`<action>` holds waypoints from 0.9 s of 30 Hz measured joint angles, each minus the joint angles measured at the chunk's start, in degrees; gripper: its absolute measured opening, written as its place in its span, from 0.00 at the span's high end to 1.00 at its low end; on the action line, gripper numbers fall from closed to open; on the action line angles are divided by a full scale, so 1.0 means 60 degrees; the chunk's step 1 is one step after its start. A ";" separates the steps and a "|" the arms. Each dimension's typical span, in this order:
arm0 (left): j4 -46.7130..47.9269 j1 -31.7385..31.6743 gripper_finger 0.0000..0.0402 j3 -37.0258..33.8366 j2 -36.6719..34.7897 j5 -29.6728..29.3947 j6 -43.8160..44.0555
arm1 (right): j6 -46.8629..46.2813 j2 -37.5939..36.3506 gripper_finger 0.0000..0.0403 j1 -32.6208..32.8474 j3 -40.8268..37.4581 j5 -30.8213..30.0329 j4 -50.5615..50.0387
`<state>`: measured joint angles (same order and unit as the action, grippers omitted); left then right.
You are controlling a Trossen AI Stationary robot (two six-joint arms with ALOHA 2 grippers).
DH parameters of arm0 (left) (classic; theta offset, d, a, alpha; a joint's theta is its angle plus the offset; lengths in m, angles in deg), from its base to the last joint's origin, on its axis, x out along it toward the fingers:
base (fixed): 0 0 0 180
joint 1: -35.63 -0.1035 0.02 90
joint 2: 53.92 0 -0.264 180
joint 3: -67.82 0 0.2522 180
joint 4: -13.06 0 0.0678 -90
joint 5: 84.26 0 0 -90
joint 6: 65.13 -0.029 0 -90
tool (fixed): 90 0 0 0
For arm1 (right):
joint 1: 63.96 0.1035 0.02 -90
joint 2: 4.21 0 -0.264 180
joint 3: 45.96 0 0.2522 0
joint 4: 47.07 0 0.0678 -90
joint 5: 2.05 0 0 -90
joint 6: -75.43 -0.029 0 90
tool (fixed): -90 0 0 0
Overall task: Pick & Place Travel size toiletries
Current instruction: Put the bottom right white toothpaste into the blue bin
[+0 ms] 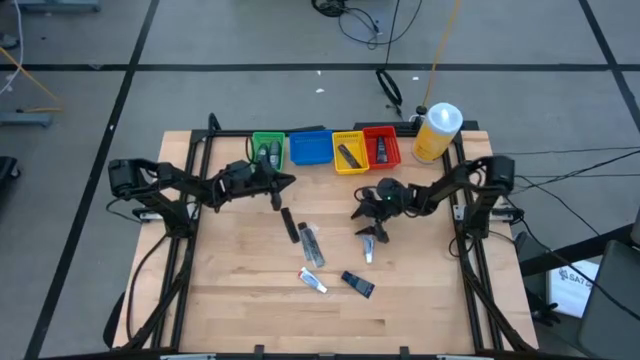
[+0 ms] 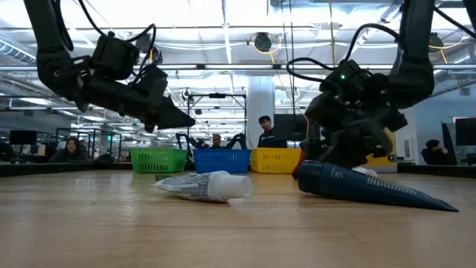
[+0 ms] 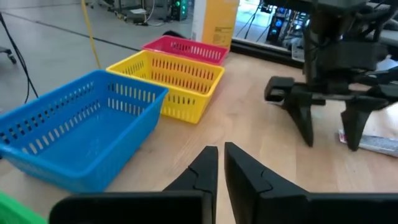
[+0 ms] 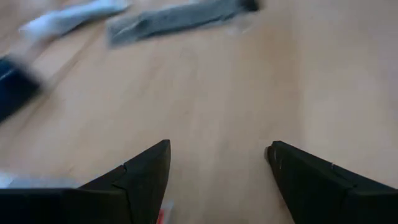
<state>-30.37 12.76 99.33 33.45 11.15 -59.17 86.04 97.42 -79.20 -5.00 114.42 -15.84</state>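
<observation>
The right gripper (image 1: 372,237) is hovering, jaws apart, over a small white-silver tube (image 1: 368,251) lying mid-table; it should be straddling the tube squarely before closing. The left gripper (image 1: 283,183), jaws together, is waiting beside the green plastic bin (image 1: 267,147).

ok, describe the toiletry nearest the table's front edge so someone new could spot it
Start from the row of coloured plastic bins at the back of the wooden table and come forward past both arms to the loose items in the middle. The frontmost one is a dark navy tapered tube. The white-and-silver tube beside it is pale; this one is dark.
</observation>
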 joint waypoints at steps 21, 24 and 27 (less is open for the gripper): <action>0.0219 0.0148 0.99 0.0068 -0.0003 0.0000 -0.0193 | 0.2116 -0.3042 0.34 0.0841 0.0240 0.0879 -0.4370; 0.0221 0.0148 0.96 0.0068 0.0000 0.0000 -0.0183 | 0.2856 -0.2808 0.34 0.1590 0.0240 0.0844 -0.4293; 0.0276 0.0148 0.93 0.0068 0.0000 0.0002 -0.0178 | 0.3165 -0.2392 0.34 0.1929 0.0240 0.0624 -0.3664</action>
<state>-28.71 13.65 99.74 33.45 11.16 -60.24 105.03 83.07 -67.62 -3.56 118.16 -37.82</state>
